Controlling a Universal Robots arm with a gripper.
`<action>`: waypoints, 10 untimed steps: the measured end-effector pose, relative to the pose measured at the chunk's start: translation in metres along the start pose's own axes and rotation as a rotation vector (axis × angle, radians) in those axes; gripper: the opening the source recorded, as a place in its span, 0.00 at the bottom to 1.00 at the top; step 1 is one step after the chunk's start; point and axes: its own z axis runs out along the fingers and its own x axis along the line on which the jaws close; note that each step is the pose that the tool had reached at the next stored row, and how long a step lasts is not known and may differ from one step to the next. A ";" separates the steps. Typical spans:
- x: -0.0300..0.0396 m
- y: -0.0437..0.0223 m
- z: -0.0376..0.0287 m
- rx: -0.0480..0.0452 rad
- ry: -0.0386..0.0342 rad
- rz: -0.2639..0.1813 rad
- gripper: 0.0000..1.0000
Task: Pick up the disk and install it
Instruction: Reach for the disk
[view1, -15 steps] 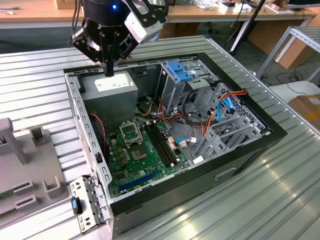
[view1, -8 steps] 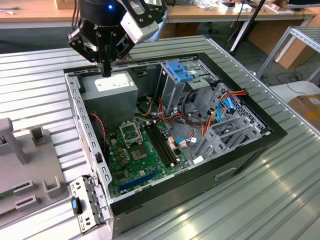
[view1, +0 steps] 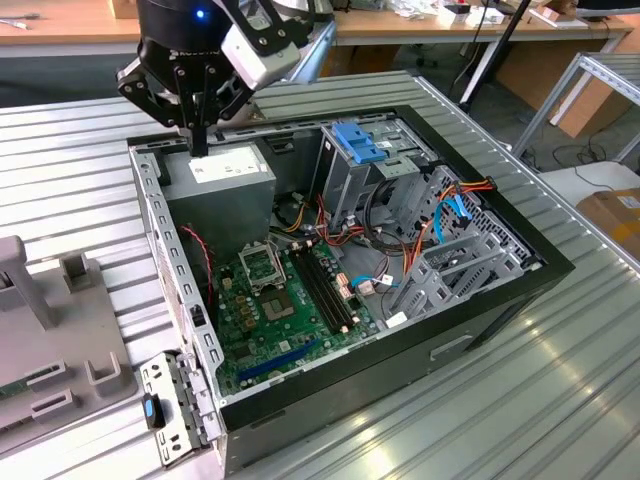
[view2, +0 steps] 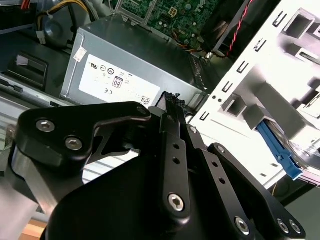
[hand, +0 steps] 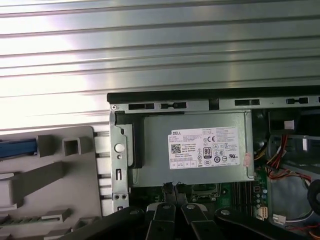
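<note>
**Pick-up step: disk not yet grasped**

Gripper (view1: 198, 145), jaws together and empty, hangs over the power supply (view1: 225, 175) at 10 o'clock in the case (view1: 150, 230). Disk (hand: 17, 147) lies in the grey fixture (view1: 60, 330), 9 o'clock of the case. Judgement: a grasp needs the jaws parted across the blue rails.

The exterior view looks obliquely down on the open black computer case (view1: 470, 335); both wrist views, much nearer, face past the black gripper (view2: 172, 101) (hand: 173, 188) onto its grey white-labelled metal box (view2: 131, 60) (hand: 200, 172).
</note>
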 end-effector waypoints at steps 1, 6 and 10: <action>0.0016 -0.0001 0.0000 0.0000 0.0001 0.000 0.11; 0.0106 -0.0008 -0.0001 -0.0001 0.0000 0.000 0.11; 0.0118 -0.0009 -0.0002 0.0000 0.0000 0.000 0.11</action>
